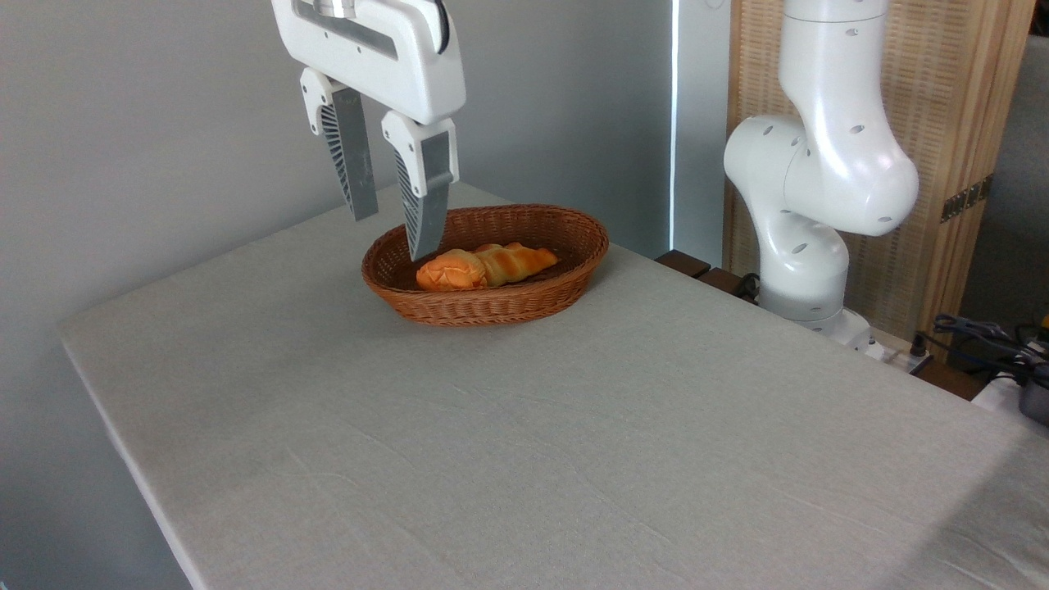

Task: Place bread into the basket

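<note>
The brown wicker basket (565, 238) stands on the far part of the table. Inside it lies the round orange-golden bread (449, 272) at the left end, touching a longer braided golden-brown loaf (518, 261). My gripper (395, 231) hangs above the basket's left rim, open, with nothing between its fingers. One fingertip (426, 238) ends high up, well clear of the bun; the other fingertip (363, 205) hangs outside the rim to the left.
The table (574, 426) is covered with a grey cloth; its left edge and front corner drop off. The arm's white base (811, 246) stands at the right rear. Cables and a dark object (1008, 352) lie at the far right.
</note>
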